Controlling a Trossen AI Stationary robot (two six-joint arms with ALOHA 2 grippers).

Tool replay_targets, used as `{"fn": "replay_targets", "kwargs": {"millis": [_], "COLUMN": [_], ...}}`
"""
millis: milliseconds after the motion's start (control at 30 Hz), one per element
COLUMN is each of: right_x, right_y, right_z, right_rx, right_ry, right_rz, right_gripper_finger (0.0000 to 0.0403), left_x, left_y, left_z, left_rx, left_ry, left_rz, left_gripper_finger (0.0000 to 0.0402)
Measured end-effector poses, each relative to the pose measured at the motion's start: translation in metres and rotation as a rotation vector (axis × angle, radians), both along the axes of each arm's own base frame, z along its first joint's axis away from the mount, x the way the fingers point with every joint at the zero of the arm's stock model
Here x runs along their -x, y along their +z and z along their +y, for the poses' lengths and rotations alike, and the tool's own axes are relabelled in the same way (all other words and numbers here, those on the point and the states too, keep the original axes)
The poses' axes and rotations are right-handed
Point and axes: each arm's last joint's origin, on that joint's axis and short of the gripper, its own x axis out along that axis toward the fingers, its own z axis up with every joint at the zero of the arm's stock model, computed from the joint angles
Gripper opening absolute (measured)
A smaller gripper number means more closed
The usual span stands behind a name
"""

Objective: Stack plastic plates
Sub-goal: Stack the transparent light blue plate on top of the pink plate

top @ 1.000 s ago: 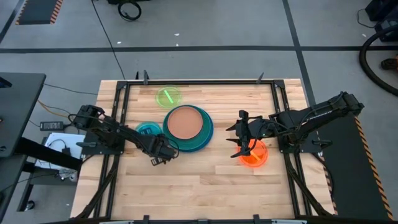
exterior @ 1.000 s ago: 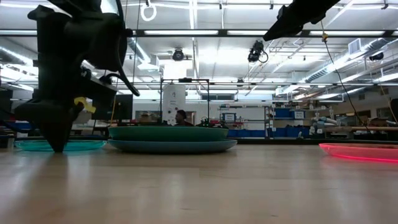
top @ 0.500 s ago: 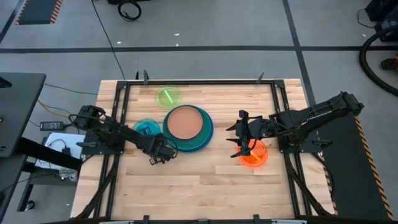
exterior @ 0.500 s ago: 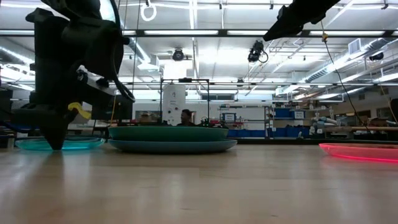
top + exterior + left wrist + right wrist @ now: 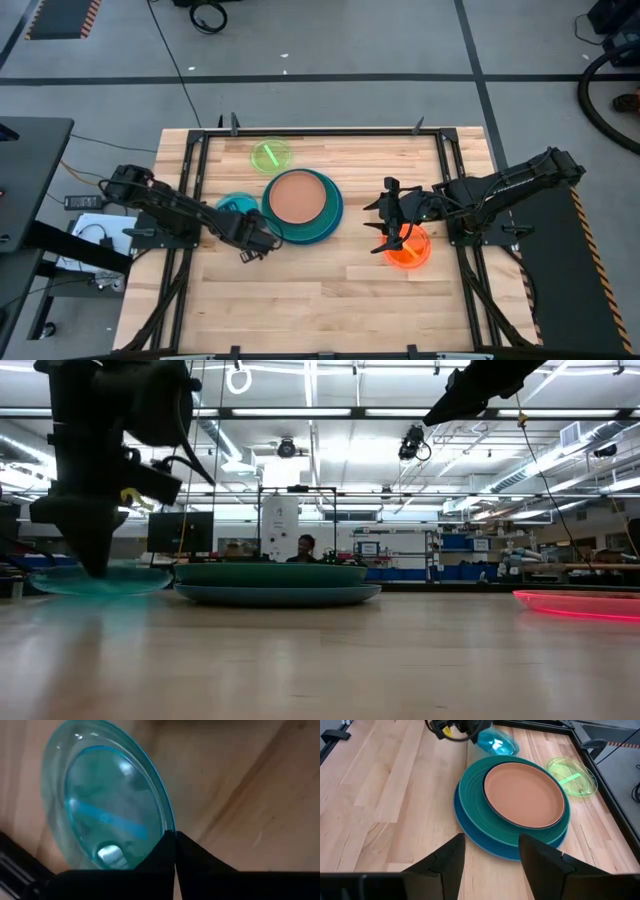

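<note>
Okay, my left gripper (image 5: 174, 851) is pinched on the rim of the small translucent cyan plastic plate (image 5: 107, 805): light, stiff, slippery, so I'd grip the edge; right gripper (image 5: 490, 852) hangs spread above the table.

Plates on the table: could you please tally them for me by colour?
Tan plate: 1
Teal plate: 1
Blue plate: 1
Cyan plate: 1
Lime plate: 1
Orange plate: 1
Total: 6
</note>
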Motion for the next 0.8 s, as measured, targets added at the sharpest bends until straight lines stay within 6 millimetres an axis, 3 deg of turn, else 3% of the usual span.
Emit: {"fn": "replay_targets", "kwargs": {"millis": [200, 433, 567, 800], "right_x": [0.000, 0.000, -0.001, -0.001], "right_y": [0.000, 0.001, 0.001, 0.001], "right_z": [0.000, 0.000, 0.000, 0.000], "right_rx": [0.000, -0.002, -0.001, 0.002], "right_ry": [0.000, 0.000, 0.001, 0.004], "right_rz": [-0.001, -0.008, -0.011, -0.015], "right_gripper_finger": [0.0194, 0.0194, 0.0194, 0.0194], "left_x": [0.002, -0.013, -0.024, -0.045], "left_y": [0.017, 0.039, 0.047, 0.052], "left_z": [0.003, 0.002, 0.001, -0.002], "left_rx": [-0.057, -0.180, -0.243, -0.310], "left_ry": [0.036, -0.065, -0.241, -0.735], "left_rz": [-0.101, -0.191, -0.205, -0.173], "left_gripper_finger": [0.0007, 0.0006, 0.0006, 0.0007]}}
